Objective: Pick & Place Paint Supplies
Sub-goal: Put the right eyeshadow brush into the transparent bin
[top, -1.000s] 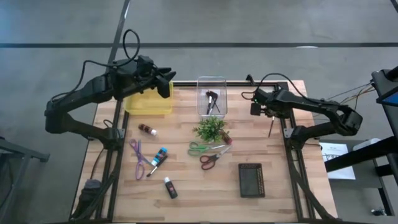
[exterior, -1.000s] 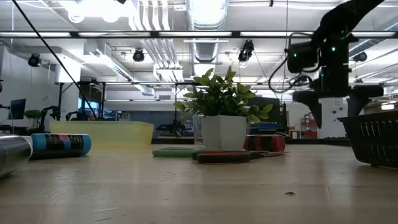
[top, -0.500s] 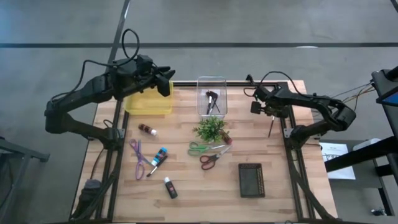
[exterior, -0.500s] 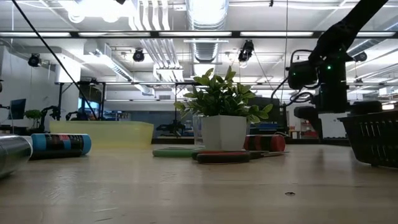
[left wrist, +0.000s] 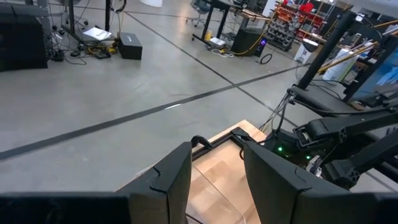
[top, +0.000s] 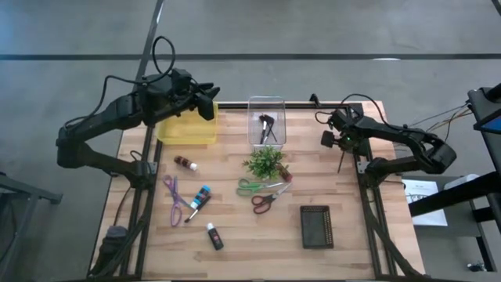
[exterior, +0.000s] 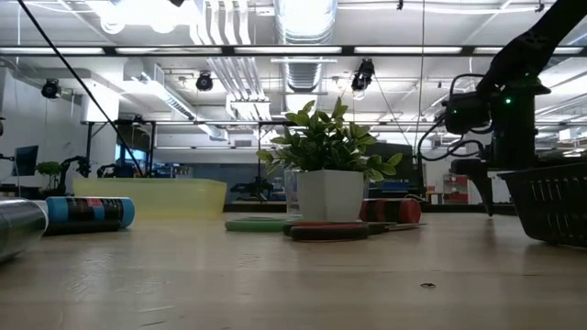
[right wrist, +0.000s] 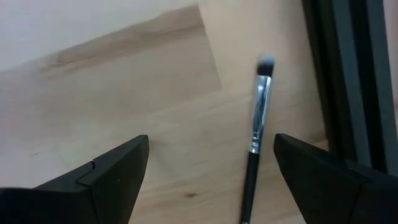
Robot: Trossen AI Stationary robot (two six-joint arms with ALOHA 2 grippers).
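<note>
While the right gripper (top: 335, 141) hangs spread and empty-handed over the table's (top: 235, 235) right edge, its wrist view shows what lies beneath: a dark-handled brush (right wrist: 255, 146) flat on the wood, between the two fingers (right wrist: 109, 171) and untouched. From above, the brush (top: 341, 160) is a thin line beside the frame rail. The left gripper (top: 210, 106), part-open with nothing between its fingers (left wrist: 168, 180), hovers by the yellow bin (top: 186, 128). Loose on the table lie purple scissors (top: 173, 199), a blue paint tube (top: 202, 196), a black tube (top: 214, 236) and green scissors (top: 254, 186). The low view adds the potted plant (exterior: 328, 165).
</note>
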